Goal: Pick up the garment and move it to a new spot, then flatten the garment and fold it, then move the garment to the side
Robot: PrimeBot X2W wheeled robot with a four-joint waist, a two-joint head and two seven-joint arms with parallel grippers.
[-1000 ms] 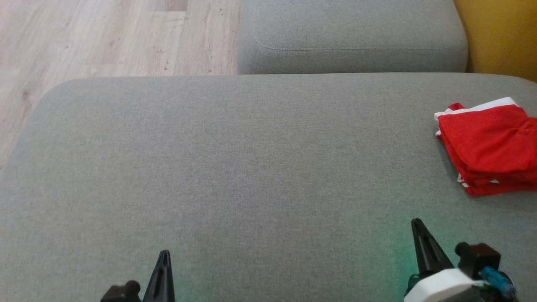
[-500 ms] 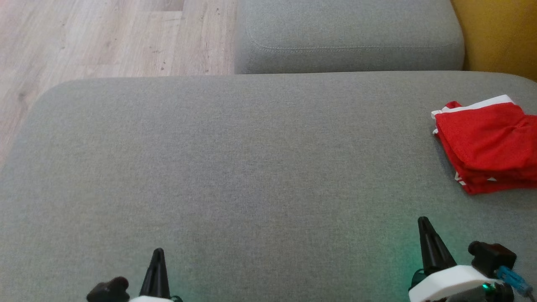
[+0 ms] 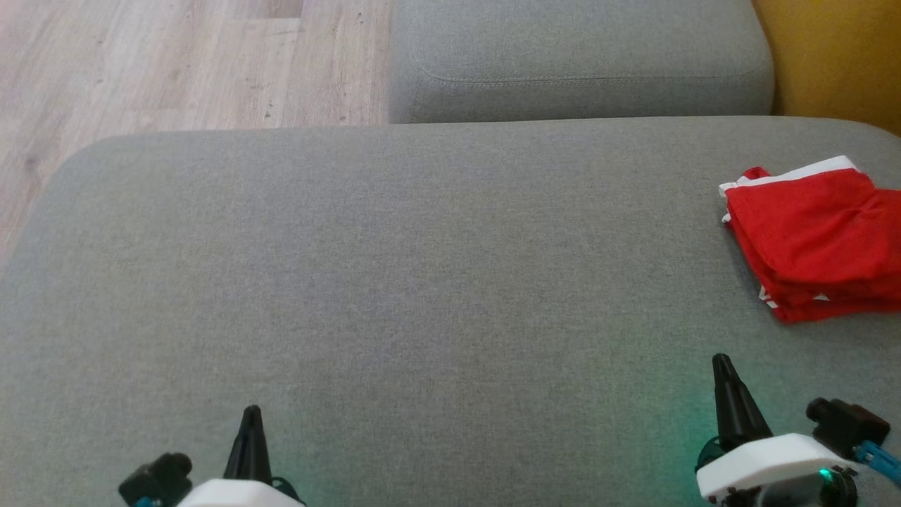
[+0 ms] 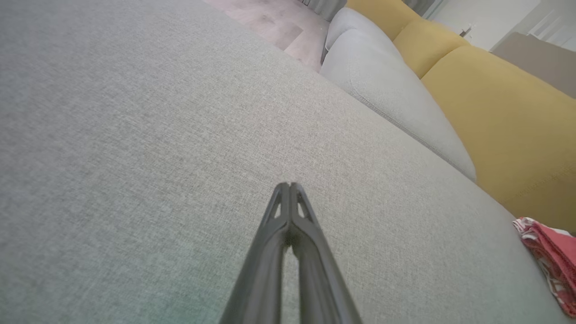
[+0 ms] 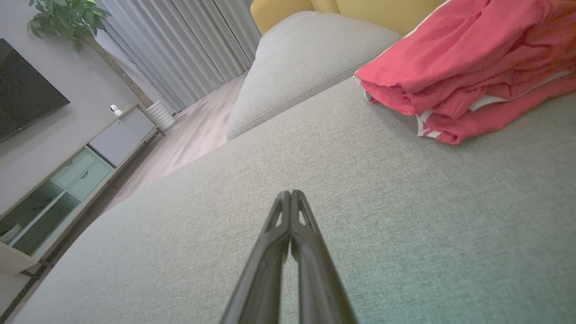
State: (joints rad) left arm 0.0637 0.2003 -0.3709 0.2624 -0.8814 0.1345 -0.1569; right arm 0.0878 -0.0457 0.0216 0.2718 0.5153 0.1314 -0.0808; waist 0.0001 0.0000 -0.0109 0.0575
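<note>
The garment point(image 3: 816, 239) is red with white trim and lies folded in a stack at the right edge of the grey sofa seat point(image 3: 422, 282). It also shows at the top right of the right wrist view point(image 5: 468, 72) and at the far right of the left wrist view point(image 4: 551, 258). My left gripper point(image 3: 250, 410) is shut and empty at the lower left, far from the garment. My right gripper point(image 3: 721, 360) is shut and empty at the lower right, a short way in front of the garment. In both wrist views the fingers point(image 4: 288, 186) point(image 5: 290, 194) are pressed together above bare fabric.
A second grey cushion point(image 3: 584, 63) lies beyond the seat. Yellow sofa backrest point(image 3: 838, 63) stands at the far right. Wooden floor point(image 3: 176, 63) lies beyond the seat's left end. A TV cabinet point(image 5: 67, 180) and curtains point(image 5: 180, 49) stand across the room.
The head camera has shifted slightly, so the whole scene slid left and up. Both grippers stay shut; more of both white wrists shows at the bottom. The garment has not moved on the seat.
</note>
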